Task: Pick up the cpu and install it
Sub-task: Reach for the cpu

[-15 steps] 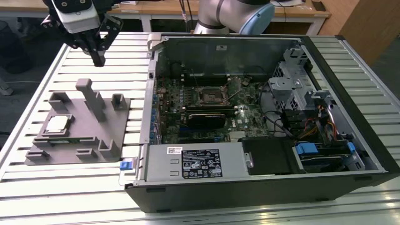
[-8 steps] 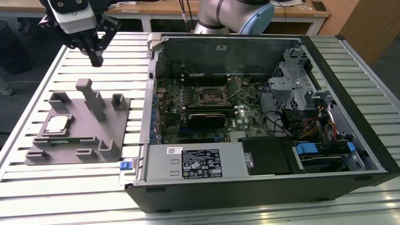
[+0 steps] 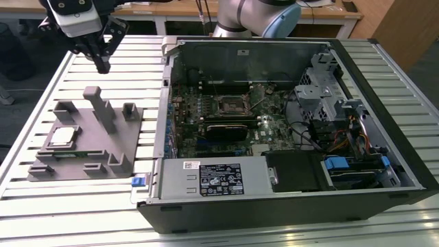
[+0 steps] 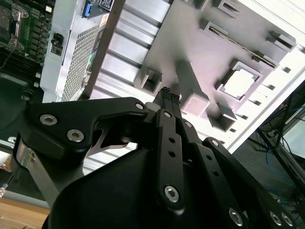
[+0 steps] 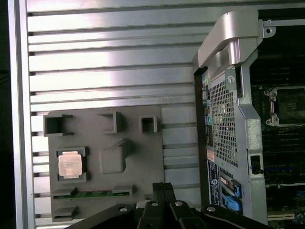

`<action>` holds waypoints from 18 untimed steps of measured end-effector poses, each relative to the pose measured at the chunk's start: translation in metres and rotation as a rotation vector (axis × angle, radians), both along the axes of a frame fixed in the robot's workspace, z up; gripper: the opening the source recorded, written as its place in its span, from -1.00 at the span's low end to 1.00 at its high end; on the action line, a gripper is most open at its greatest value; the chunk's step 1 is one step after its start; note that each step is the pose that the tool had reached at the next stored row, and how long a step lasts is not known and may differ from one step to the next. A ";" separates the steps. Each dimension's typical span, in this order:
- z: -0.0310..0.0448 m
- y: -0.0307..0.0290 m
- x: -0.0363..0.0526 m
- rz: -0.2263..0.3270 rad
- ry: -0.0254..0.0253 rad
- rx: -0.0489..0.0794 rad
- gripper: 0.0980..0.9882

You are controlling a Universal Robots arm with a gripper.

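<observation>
The gripper (image 3: 103, 67) is seen above the table (image 3: 69, 211) in the exterior view, fingers pressed together, nothing held. One cpu (image 3: 61, 136) is seated in a recess of the grey fixture (image 3: 103, 154), squared for pickup. In the second wrist view, the closed fingertips (image 4: 167, 107) are pointed at that fixture. In the first wrist view, one memory stick (image 5: 90, 193) is slotted beside the cpu, and one socket (image 5: 286, 105) is exposed in the computer case (image 5: 228, 95).
</observation>
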State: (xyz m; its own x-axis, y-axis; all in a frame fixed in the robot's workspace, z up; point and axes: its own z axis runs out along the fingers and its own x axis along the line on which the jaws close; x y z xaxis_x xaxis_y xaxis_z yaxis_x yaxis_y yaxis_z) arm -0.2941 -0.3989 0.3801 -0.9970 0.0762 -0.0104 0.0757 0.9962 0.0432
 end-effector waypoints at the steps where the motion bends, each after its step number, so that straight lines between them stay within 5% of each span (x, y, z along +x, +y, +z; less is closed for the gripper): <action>1: -0.0001 0.0000 -0.0006 0.000 0.0000 0.000 -0.95; 18: -0.0012 0.0000 -0.0112 0.000 0.0009 0.000 -0.95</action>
State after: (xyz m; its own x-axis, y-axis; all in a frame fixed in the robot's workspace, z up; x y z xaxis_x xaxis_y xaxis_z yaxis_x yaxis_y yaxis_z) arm -0.3052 -0.3989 0.3789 -0.9970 0.0762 -0.0095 0.0757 0.9962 0.0433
